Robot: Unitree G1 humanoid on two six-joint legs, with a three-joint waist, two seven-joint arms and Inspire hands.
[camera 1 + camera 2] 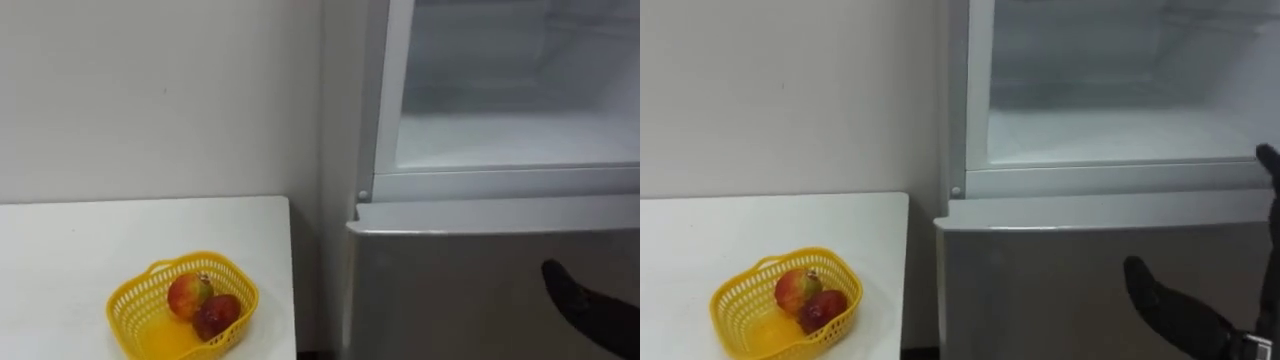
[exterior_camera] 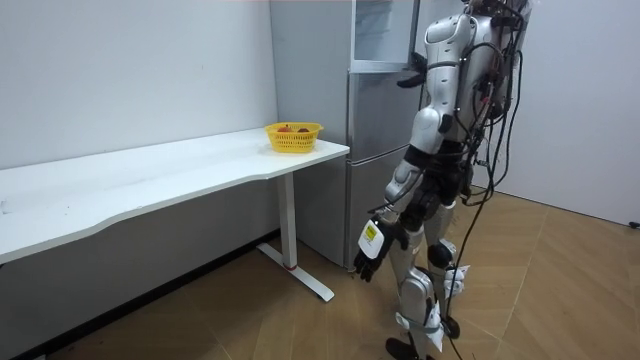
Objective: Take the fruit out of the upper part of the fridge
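White wall behind. Wood floor lies open around the robot, which stands facing the fridge.

- Upper fridge compartment, 1 o'clock: stands open, and the shelf that shows is bare.
- Likely haul: red-and-yellow fruit and dark red fruit, touching, in a yellow basket at 7 o'clock on the counter.
- Progress: fetching reads as done; shutting the compartment probably remains.
- Right hand, 5 o'clock, before the lower door: fingers straight, holding nothing.
- Left hand: hangs by the thigh, loose and empty.
- Edges: basket near the counter's front right corner. Narrow gap between counter edge and fridge side. The compartment's sill sits above the right hand.
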